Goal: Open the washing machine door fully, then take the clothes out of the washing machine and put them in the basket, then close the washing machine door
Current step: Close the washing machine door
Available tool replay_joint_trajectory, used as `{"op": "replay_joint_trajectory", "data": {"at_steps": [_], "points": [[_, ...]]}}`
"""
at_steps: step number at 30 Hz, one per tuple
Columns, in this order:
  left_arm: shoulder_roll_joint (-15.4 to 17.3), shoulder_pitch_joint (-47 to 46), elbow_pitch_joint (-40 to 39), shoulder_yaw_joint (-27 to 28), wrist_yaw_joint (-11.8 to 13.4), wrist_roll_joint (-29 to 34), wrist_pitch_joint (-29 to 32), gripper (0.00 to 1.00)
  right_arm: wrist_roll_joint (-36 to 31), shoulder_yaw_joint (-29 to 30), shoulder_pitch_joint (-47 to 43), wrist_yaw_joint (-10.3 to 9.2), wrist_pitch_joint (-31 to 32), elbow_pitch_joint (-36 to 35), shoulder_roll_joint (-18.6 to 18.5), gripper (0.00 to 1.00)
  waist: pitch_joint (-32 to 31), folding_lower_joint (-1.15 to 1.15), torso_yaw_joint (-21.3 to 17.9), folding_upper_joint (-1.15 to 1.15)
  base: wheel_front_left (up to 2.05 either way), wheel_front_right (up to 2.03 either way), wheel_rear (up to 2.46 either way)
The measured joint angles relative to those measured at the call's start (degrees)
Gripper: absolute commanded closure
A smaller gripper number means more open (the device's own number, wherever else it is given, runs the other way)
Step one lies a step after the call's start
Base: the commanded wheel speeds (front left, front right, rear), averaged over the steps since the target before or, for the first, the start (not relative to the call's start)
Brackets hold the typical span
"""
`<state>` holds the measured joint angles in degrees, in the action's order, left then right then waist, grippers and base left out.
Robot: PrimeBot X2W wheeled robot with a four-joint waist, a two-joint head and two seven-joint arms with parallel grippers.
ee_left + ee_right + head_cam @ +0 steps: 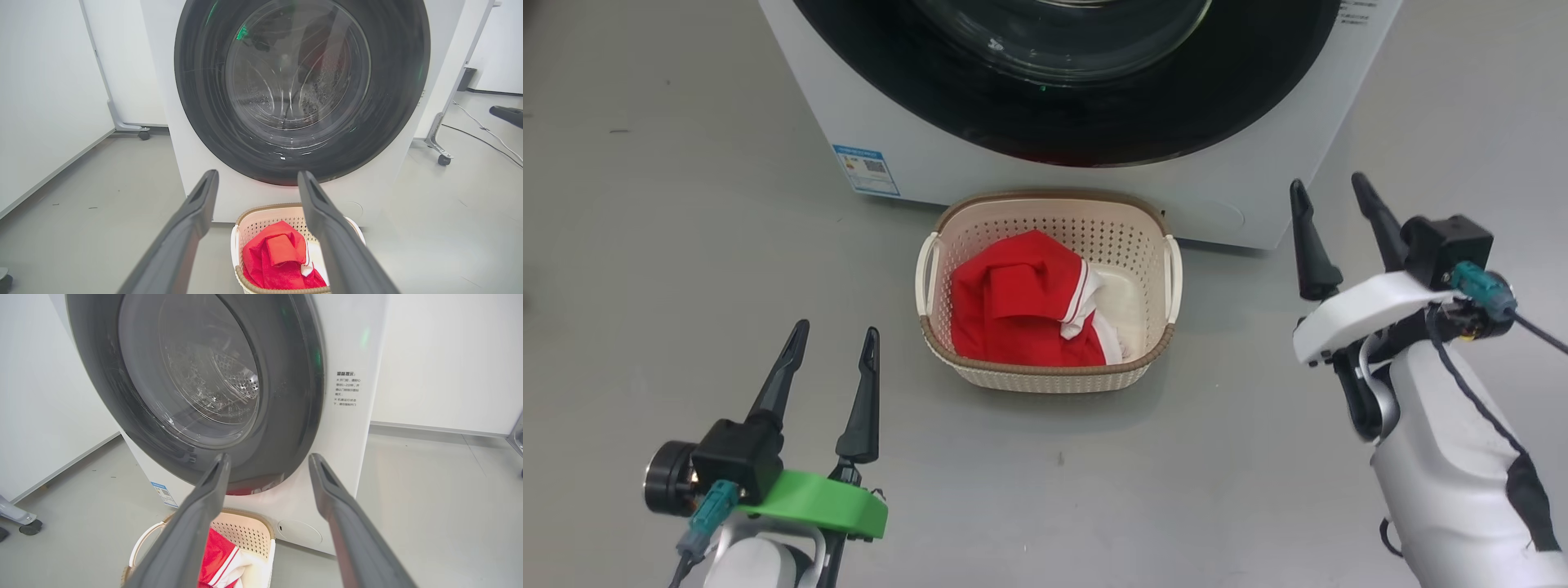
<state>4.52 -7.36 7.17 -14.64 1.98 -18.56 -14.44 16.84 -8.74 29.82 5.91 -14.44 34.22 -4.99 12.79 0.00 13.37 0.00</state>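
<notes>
The washing machine (947, 155) is seen directly behind the basket (1045, 198). Its door (1241, 82) appears pressed flat against the front, but whether it is latched cannot be told. The clothes (1013, 302) are piled inside the basket. The left pincer (837, 328) is held apart and empty to the left of the basket, and the right pincer (1327, 180) is the same to its right. The closing is judged nearly done. If the latch has not caught, a firm, square push near the door's edge would be advised. The steel drum (322, 85) behind the door is shown by the wrist views, while both pincers flanking the basket are shown together by the head view.
</notes>
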Motion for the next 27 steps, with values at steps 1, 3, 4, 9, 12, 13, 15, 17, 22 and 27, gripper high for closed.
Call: {"op": "replay_joint_trajectory", "data": {"at_steps": [1,3,4,9,12,13,15,17,22,27], "points": [[0.1,0.5,0.1,0.0,0.0,0.0,0.0,0.00,0.0,0.0,-1.3,-0.02,0.0,-0.5,0.2,0.00,-0.4,0.00,-0.4,0.00,0.00,0.00,0.00],[0.3,1.4,0.4,0.1,0.0,0.0,0.0,0.00,0.0,-0.1,-3.7,-0.08,0.0,-1.2,0.6,0.00,-1.3,0.00,-1.3,0.00,0.00,0.00,0.00],[0.4,1.9,0.5,0.3,0.3,0.0,0.0,0.00,0.0,-0.2,-4.9,-0.09,0.0,-1.7,0.8,0.00,-1.8,0.00,-1.8,0.00,0.00,0.00,0.00],[0.9,4.2,0.7,1.0,0.7,-0.1,0.0,0.00,0.0,-0.7,-9.7,-0.11,0.0,-4.4,1.4,0.00,-3.9,0.00,-4.3,0.00,0.00,0.00,0.00],[1.0,4.9,0.9,1.0,0.7,-0.5,0.3,0.00,0.0,-0.7,-11.6,-0.76,0.0,-5.5,1.4,0.00,-4.9,0.00,-5.3,0.00,0.00,0.00,0.00],[1.1,5.2,1.0,0.9,0.7,-0.4,0.3,0.00,0.0,-0.6,-12.7,-0.97,0.0,-6.0,1.4,0.00,-5.4,0.00,-5.8,0.00,0.00,0.00,0.00],[1.3,5.6,0.9,0.9,0.7,-0.5,0.4,0.00,0.1,-0.4,-14.7,-1.22,0.0,-7.1,1.4,0.00,-6.3,0.00,-6.6,0.00,0.00,0.00,0.00],[1.4,6.2,0.9,0.9,0.7,-0.6,0.8,0.00,0.2,-0.4,-16.6,-1.38,0.0,-7.9,1.5,0.00,-7.2,0.00,-7.4,0.00,0.00,0.00,0.00],[1.6,8.0,0.6,0.7,0.7,-0.7,1.3,0.00,0.3,-0.7,-21.1,-1.54,0.0,-9.8,1.7,0.00,-9.2,0.00,-9.3,0.00,0.00,0.00,0.00],[1.6,9.2,-0.1,0.2,0.7,-0.9,2.3,0.00,0.6,-0.5,-24.2,-2.35,0.0,-12.3,1.8,0.00,-10.9,0.00,-10.7,0.00,0.00,0.00,0.00]]}}
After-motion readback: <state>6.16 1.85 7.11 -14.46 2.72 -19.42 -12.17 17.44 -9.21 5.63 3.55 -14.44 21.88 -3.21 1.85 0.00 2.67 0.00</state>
